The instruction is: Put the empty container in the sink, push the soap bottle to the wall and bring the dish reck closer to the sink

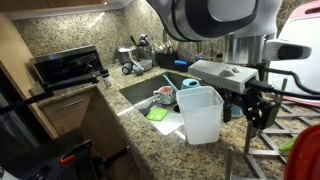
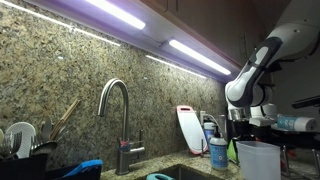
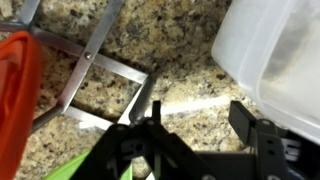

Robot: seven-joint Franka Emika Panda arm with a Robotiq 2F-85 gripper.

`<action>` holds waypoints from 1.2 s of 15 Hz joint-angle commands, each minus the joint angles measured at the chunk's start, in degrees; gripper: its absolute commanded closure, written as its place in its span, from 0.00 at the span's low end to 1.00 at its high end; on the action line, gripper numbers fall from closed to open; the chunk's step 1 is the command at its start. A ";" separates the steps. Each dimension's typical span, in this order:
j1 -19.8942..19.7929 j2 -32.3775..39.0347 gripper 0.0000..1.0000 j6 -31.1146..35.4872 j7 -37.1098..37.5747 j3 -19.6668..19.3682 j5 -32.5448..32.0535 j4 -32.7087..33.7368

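Exterior views: empty container upright, mouth up, beside sink.

Speckled granite surface, sink recessed in it. Empty container upright on the surface, just beside the sink rim. Wire dish rack near the container. Soap bottle stands near the wall. Black toaster oven in the corner.
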 commanded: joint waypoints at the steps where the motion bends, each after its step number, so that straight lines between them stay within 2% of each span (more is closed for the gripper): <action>1: 1.36 -3.85 0.01 3.81 3.03 -0.97 -2.55 -4.53; 12: 1.07 -10.67 0.00 5.48 2.90 -2.03 -4.59 -9.87; 18: 0.30 -10.93 0.00 4.25 2.42 -2.90 -3.95 -9.34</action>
